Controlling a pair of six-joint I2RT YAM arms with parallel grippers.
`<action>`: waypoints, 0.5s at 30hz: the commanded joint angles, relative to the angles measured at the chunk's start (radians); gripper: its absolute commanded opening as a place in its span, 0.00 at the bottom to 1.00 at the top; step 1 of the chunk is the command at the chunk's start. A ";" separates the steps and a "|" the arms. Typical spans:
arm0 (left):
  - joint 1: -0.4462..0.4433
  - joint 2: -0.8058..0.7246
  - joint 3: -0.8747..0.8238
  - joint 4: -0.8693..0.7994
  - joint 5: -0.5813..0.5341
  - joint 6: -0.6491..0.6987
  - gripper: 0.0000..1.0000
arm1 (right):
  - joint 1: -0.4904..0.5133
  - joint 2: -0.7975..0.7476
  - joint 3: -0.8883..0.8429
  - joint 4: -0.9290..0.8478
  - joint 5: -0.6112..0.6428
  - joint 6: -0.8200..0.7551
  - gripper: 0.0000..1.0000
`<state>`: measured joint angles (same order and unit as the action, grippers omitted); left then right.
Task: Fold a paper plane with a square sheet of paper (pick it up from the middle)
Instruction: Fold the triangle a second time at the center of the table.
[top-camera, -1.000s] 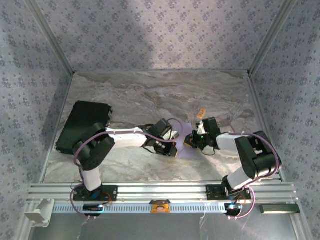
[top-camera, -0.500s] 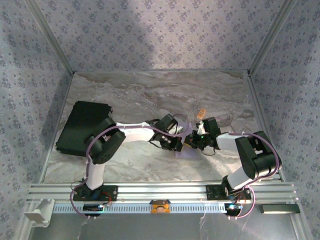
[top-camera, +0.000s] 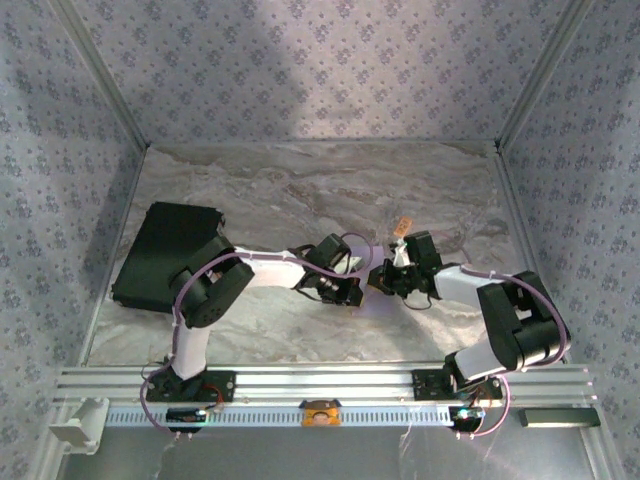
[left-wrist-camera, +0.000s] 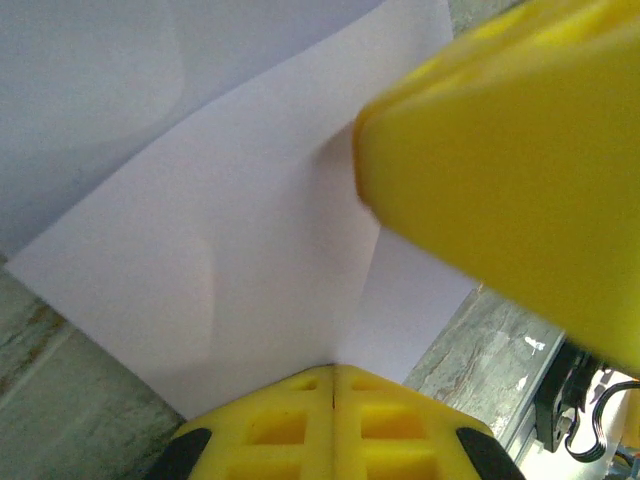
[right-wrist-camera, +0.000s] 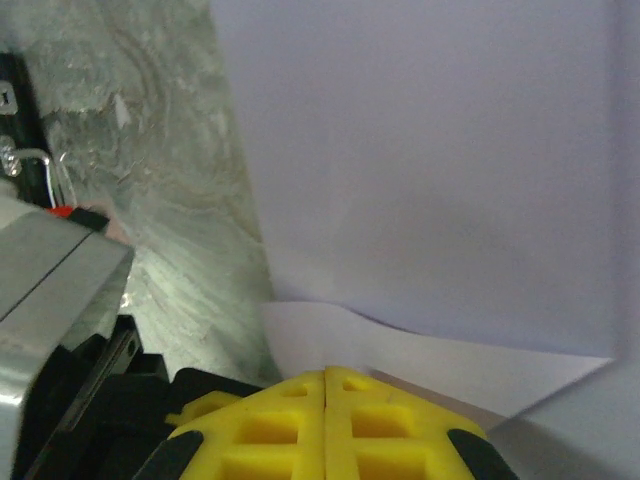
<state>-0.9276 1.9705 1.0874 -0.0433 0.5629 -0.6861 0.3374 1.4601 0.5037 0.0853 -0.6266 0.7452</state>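
Nearest, the arms' bases sit on a rail (top-camera: 320, 382), on the near side of the sheet (left-wrist-camera: 230, 250). The two arms reach in toward each other over the bench (top-camera: 300, 190), and the sheet lies between their ends, mostly covered in the top view.

The left tool (left-wrist-camera: 333, 370) is at the sheet's left side. Its fingers are clenched flat together and grasp the sheet at a corner, where two edges meet at the finger seam. A crease runs from that seam away from the tool, toward the right tool's yellow finger (left-wrist-camera: 500, 170), which is over the sheet's far right part. Another corner of the sheet points left, off the bench surface.

The right tool (right-wrist-camera: 326, 375) is at the sheet's right side with its fingers pressed shut. A curled flap of the sheet runs crosswise just past its tips and ends in a point at the right. I cannot tell whether any paper is pinched there.

The sheet is wide and only partly folded, with no long axis I can make out.

Just beyond the sheet, a little to its right, is a tan block (top-camera: 402, 226). A black pad (top-camera: 165, 250) lies well to the sheet's left.
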 joint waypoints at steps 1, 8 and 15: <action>-0.011 0.012 -0.038 -0.053 -0.079 -0.017 0.00 | 0.037 0.005 0.005 -0.012 -0.033 -0.017 0.08; -0.011 0.001 -0.046 -0.041 -0.093 -0.021 0.00 | 0.032 0.056 -0.038 -0.060 0.077 -0.034 0.06; -0.010 0.014 -0.045 -0.038 -0.085 -0.024 0.00 | -0.027 0.079 -0.028 -0.019 0.044 -0.044 0.07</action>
<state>-0.9318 1.9633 1.0760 -0.0200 0.5423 -0.7017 0.3408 1.5162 0.4828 0.0971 -0.6392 0.7284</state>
